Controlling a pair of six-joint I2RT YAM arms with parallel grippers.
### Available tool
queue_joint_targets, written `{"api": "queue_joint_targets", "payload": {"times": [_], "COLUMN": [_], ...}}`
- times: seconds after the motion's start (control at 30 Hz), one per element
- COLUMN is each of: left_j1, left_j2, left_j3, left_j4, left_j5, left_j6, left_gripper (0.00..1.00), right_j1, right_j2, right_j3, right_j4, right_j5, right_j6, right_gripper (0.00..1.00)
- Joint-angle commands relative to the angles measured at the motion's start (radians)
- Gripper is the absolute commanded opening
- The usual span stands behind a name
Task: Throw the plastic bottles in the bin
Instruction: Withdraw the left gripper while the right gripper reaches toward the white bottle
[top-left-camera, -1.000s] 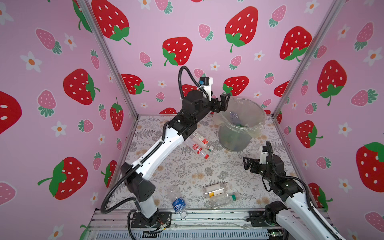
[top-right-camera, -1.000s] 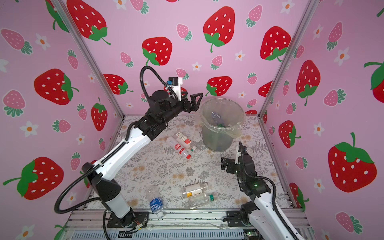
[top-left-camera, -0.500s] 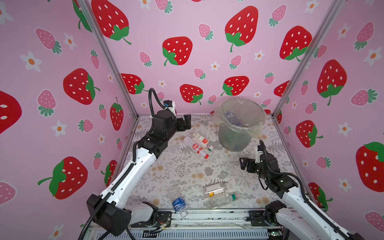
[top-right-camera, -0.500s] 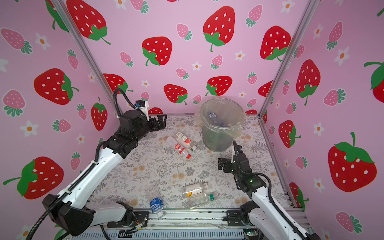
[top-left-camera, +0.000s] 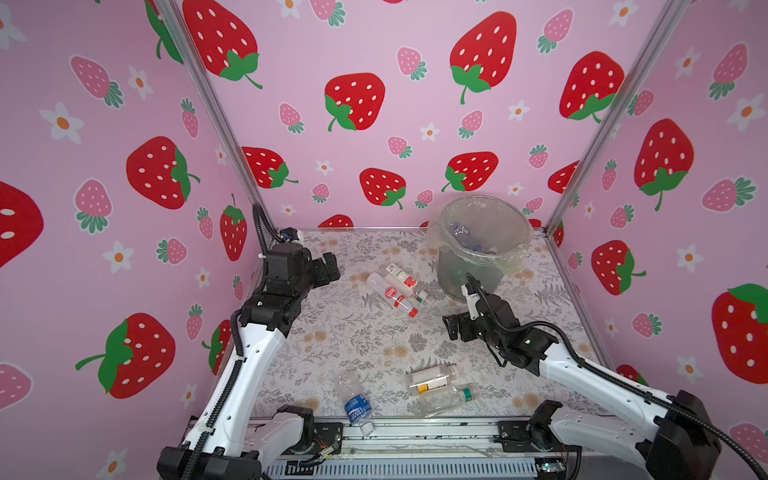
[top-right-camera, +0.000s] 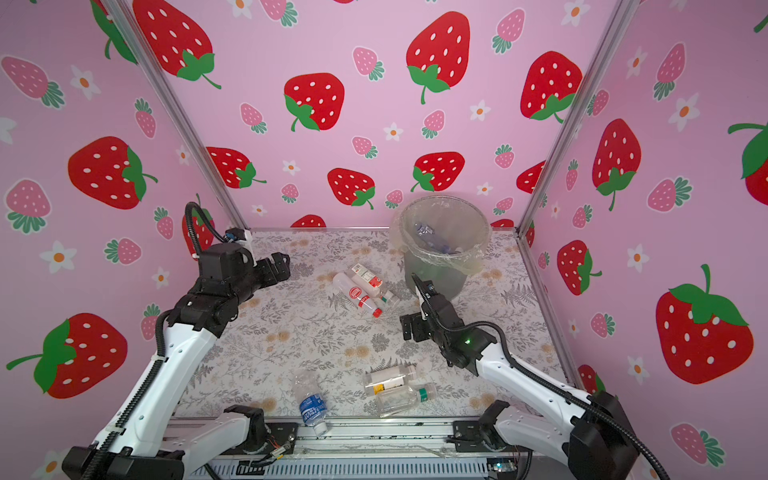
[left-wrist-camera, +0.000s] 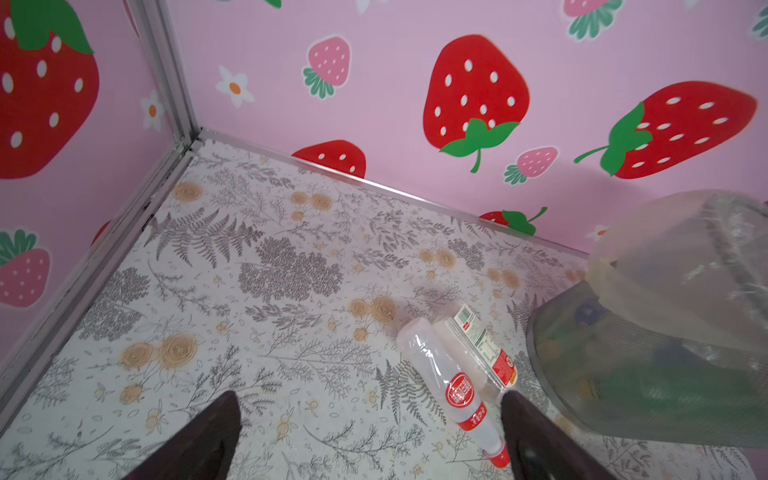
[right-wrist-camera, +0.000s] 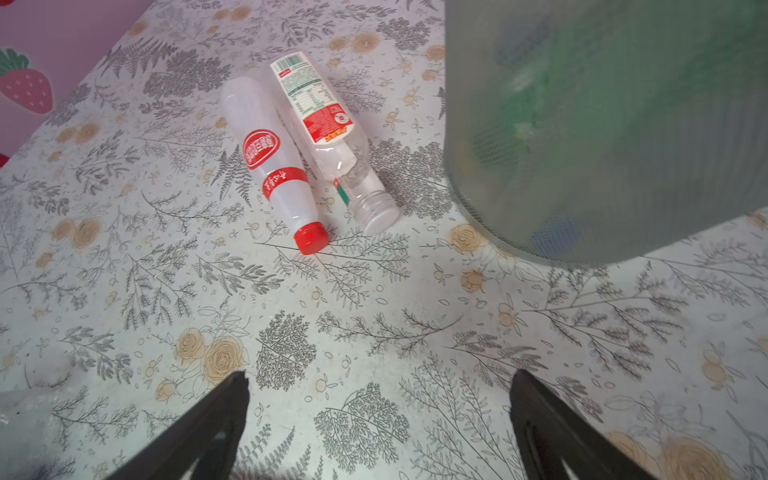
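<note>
The bin (top-left-camera: 461, 278) (top-right-camera: 432, 278) stands at the back right, with several plastic bottles (top-left-camera: 461, 232) inside. Two red-and-white-labelled bottles (top-left-camera: 390, 293) (top-right-camera: 368, 277) lie side by side left of the bin, also seen in the left wrist view (left-wrist-camera: 455, 388) and the right wrist view (right-wrist-camera: 270, 166). Three more bottles lie near the front edge: blue-labelled (top-left-camera: 355, 403), yellow-labelled (top-left-camera: 430, 379) and green-capped (top-left-camera: 446, 397). My left gripper (top-left-camera: 332, 268) (left-wrist-camera: 370, 401) hangs open and empty, left of the pair. My right gripper (top-left-camera: 451, 328) (right-wrist-camera: 380, 376) is open and empty in front of the bin.
Pink strawberry walls with metal corner posts (top-left-camera: 216, 124) close in the left, back and right sides. The blue-labelled bottle's cap end (top-right-camera: 320, 428) overhangs the front metal rail. The bin's liner (left-wrist-camera: 648, 266) bulges over its rim.
The left arm has pulled back from over the bin's rim, dropping down and to the left, still open. The right gripper has shifted slightly left.
</note>
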Motion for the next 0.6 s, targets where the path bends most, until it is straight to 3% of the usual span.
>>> {"api": "queue_joint_targets", "payload": {"times": [0.0, 0.23, 0.57], "left_j1": [0.061, 0.161, 0.186], "left_j2": [-0.024, -0.057, -0.066], "left_j3": [-0.04, -0.136, -0.15], "left_j4": [-0.063, -0.011, -0.008], "left_j5": [0.073, 0.119, 0.146], "left_j6": [0.022, -0.019, -0.023], "left_gripper": [0.99, 0.99, 0.99], "right_j1": [0.026, 0.036, 0.038], "right_j2": [0.076, 0.259, 0.477], "right_j3": [0.063, 0.14, 0.296], "right_j4": [0.031, 0.077, 0.093], "right_j5": [0.005, -0.093, -0.129], "right_j6": [-0.076, -0.16, -0.269], "right_gripper": [0.99, 0.99, 1.0]}}
